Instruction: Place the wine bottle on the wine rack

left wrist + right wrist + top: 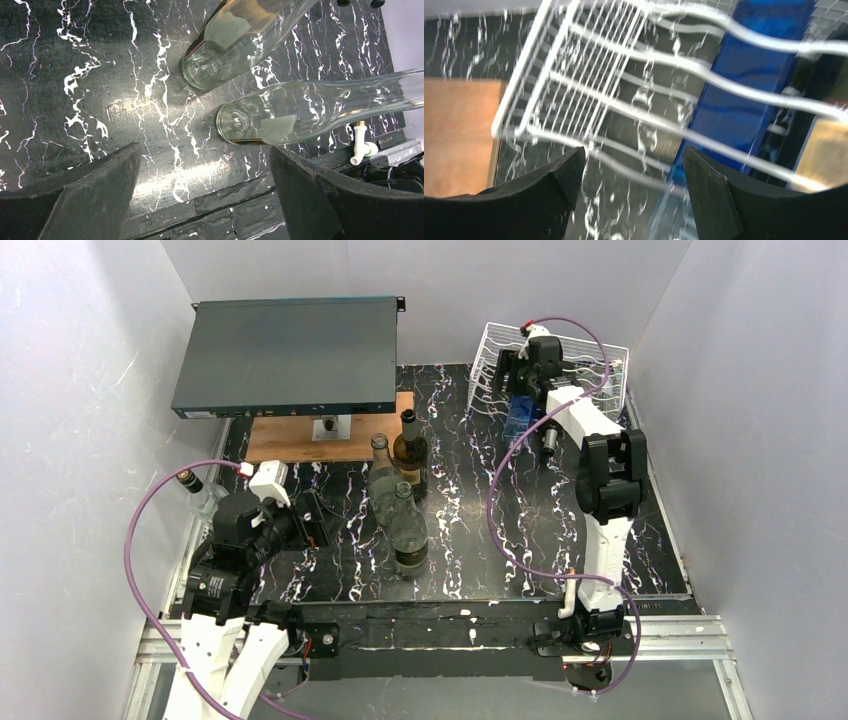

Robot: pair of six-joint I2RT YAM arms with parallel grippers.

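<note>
**Blue bottle in the rack; right arm not yet clear**

- Wine rack [574, 75]: far right corner of the table [75, 75]. In the right wrist view a blue bottle [734, 120] lies lengthwise in it, under the wavy wire tiers, in what looks like a cradle. The view is motion-blurred, so I cannot say whether it is fully seated.
- Right gripper [634, 155]: at the rack front. Jaws part-way apart, with only wire and marbled tabletop between the pads. The bottle's lower end passes close beside the right-hand pad; no grip on it that I can make out.
- Left gripper [200, 200]: low over the table on the left. Jaws wide and holding nothing.
- Two clear bottles [235, 40] stand upright just ahead of the left gripper. A dark bottle [410, 455] stands behind them in the overhead view.

Judgement: for the blue bottle, the placing looks essentially done. What is left is for the right arm to back out of the rack without snagging a wire or nudging the bottle. If the task covers the standing bottles too, none of those is racked yet.
</note>
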